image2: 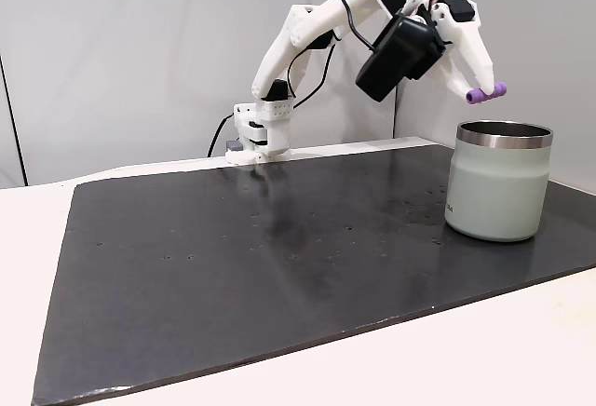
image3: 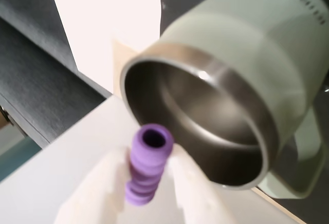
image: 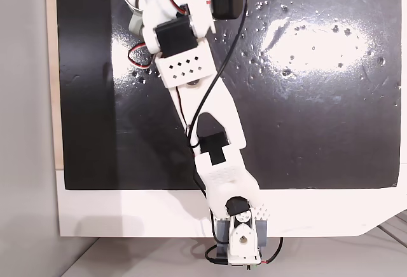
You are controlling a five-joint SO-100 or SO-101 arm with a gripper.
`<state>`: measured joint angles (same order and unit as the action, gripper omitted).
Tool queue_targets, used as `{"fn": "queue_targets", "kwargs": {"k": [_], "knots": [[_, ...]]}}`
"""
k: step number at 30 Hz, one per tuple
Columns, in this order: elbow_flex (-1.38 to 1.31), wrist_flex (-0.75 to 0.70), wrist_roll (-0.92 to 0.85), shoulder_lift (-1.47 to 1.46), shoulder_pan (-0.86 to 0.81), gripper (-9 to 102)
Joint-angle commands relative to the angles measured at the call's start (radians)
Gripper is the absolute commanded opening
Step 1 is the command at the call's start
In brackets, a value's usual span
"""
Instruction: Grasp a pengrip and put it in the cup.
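Cup point(image2: 494, 187) mouth open, steel interior point(image3: 205, 116) bare — free drop path. Pengrip point(image2: 486, 93) in gripper point(image2: 481, 89) hangs above rim — air gap between.

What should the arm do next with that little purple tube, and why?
Probably carry it a bit further over the cup's opening, then open. The gripper holds the purple pengrip above the steel rim, and in the wrist view the pengrip sits near the rim's edge rather than over the middle.
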<state>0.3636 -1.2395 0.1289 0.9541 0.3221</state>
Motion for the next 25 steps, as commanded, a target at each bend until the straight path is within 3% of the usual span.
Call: {"fn": "queue_targets", "kwargs": {"k": [1, 8, 13, 25], "knots": [[-0.097, 0.031, -0.011, -0.006, 0.026, 0], [-0.130, 0.031, -0.012, -0.052, 0.046, 0], [-0.130, 0.000, 0.006, -0.046, 0.034, 18], [-0.126, -0.015, 0.026, -0.038, 0.021, 18]]}}
